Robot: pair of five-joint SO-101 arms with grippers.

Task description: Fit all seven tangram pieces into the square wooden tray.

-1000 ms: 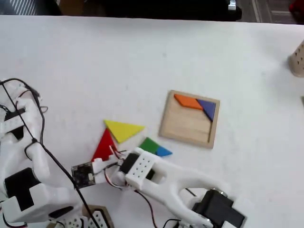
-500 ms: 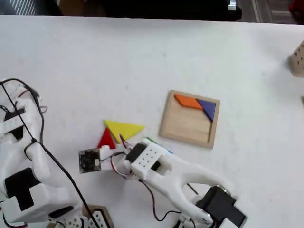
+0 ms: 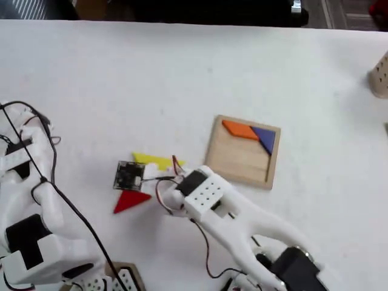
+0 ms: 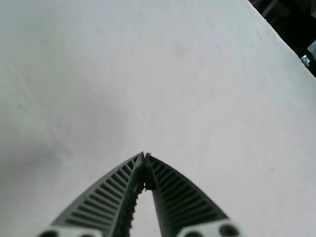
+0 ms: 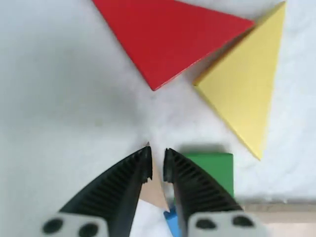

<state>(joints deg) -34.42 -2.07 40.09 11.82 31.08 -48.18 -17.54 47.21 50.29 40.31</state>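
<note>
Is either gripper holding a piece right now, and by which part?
The left gripper is shut on nothing. The right gripper holds nothing; its fingers are slightly apart above a tan triangle.

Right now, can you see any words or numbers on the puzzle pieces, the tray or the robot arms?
None can be read.
The red triangle, yellow triangle, green piece and wooden tray are plain, with no letters, numbers or signs.
The small black board at the end of the right arm may carry tiny marks, but they are too small to read.
</note>
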